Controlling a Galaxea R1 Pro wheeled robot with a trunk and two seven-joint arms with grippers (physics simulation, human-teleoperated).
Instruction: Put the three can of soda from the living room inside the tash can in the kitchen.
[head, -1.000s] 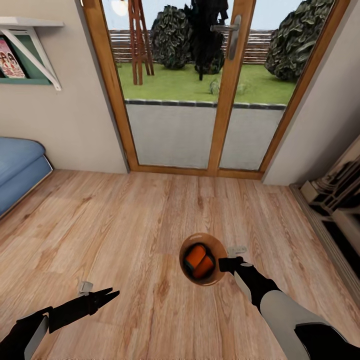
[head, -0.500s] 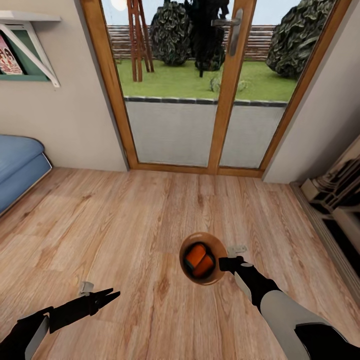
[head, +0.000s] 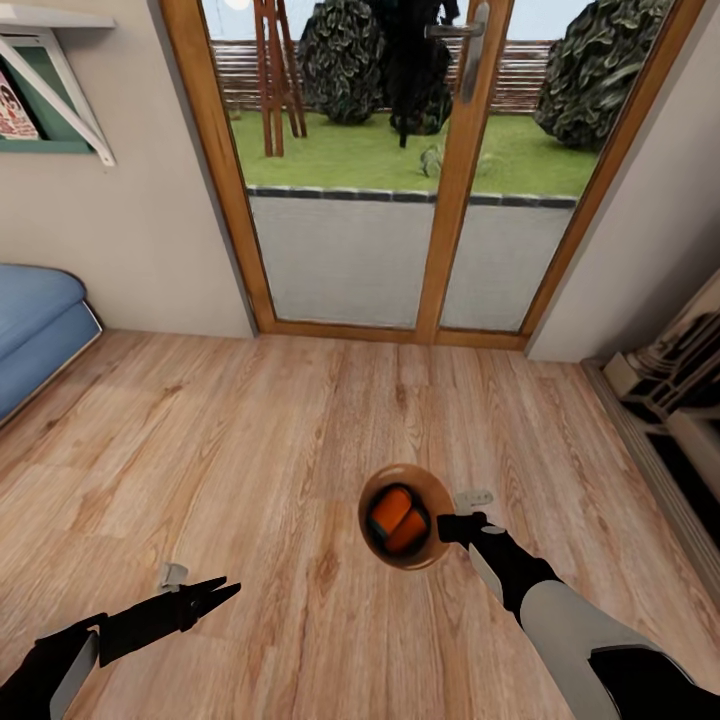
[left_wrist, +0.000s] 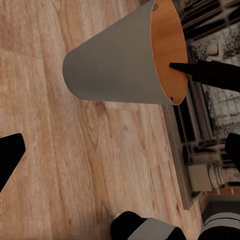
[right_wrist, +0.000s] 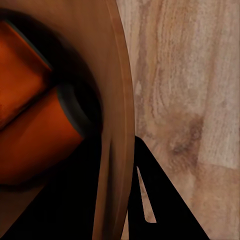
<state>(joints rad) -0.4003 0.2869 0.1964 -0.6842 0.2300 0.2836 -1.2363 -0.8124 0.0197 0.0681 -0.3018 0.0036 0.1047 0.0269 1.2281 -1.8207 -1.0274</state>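
Observation:
The tash can (head: 432, 497), a pale grey bucket with an orange-brown inside, hangs over the living room's plank floor. My right gripper (head: 447, 528) is shut on its rim. Two orange cans of soda (head: 390, 509) (head: 409, 534) lie on their sides inside it. In the right wrist view the rim (right_wrist: 119, 100) runs between my fingers (right_wrist: 150, 195), with the orange cans (right_wrist: 30, 145) just behind it. The left wrist view shows the bucket's grey wall (left_wrist: 115, 70) from the side. My left gripper (head: 226, 590) is open and empty, low to the bucket's left.
Wood-framed glass doors (head: 455, 200) stand ahead, with a garden behind them. A blue sofa (head: 30, 320) sits at the left under a wall shelf (head: 50, 60). A dark cabinet and stonework (head: 670, 400) line the right wall. Brown plank floor (head: 250, 450) lies between.
The whole view has shifted a little as the camera moved toward the doors. Both arms and the bucket keep their places in the picture.

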